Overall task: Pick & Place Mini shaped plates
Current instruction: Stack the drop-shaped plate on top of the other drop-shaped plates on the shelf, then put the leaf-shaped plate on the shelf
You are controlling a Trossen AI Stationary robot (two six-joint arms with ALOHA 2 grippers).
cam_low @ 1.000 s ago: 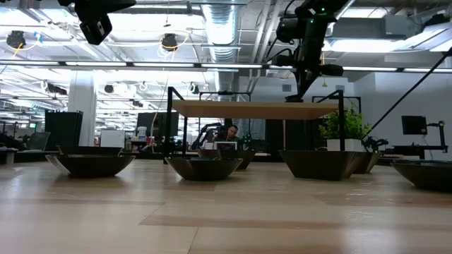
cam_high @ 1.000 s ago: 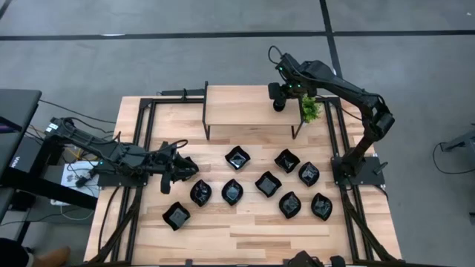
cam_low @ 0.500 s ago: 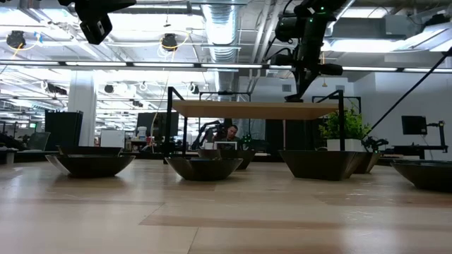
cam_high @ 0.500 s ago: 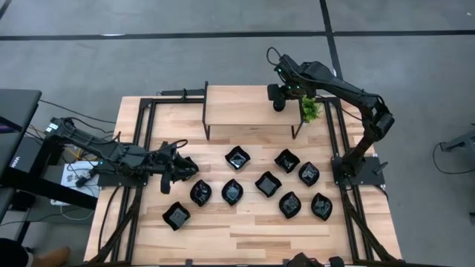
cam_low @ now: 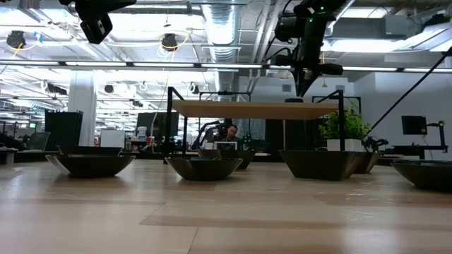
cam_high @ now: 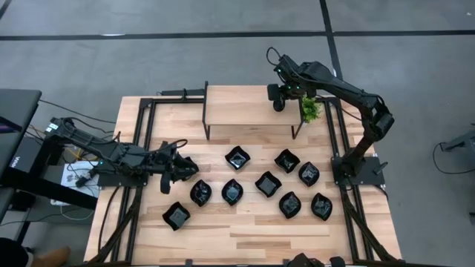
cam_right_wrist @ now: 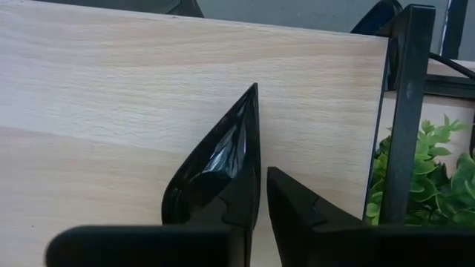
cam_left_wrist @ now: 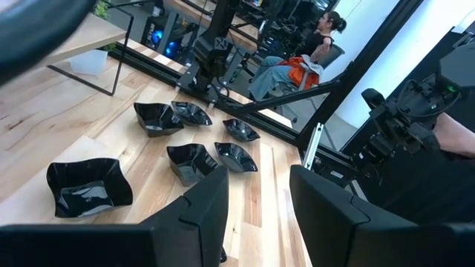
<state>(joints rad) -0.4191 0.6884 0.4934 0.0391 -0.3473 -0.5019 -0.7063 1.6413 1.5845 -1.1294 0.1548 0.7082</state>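
Several black mini plates with wavy rims (cam_high: pixel 267 183) rest on their bases on the wooden table, also seen in the left wrist view (cam_left_wrist: pixel 89 185) and the low view (cam_low: pixel 203 166). My right gripper (cam_high: pixel 279 98) hangs over the right end of the raised wooden shelf (cam_high: pixel 245 107), shut on one black plate (cam_right_wrist: pixel 219 167). My left gripper (cam_high: pixel 181 165) hovers open above the table's left side, left of the plates; its fingers (cam_left_wrist: pixel 256 215) touch nothing. My right gripper pinches the black plate's rim (cam_right_wrist: pixel 241 196) between its two fingers (cam_right_wrist: pixel 297 208), coming from above and pointing down at the shelf top. The plate stands on edge in the hold, one pointed corner (cam_right_wrist: pixel 252 93) away from the fingers. Whether it touches the shelf, I cannot tell.
A small green plant (cam_high: pixel 309 110) stands by the shelf's right legs (cam_right_wrist: pixel 404 111), close to my right gripper. Black frame rails (cam_high: pixel 145 126) run along the table's left and right sides. A person sits beyond the table (cam_left_wrist: pixel 315 44). Bare wood lies along the near edge (cam_high: pixel 245 237).
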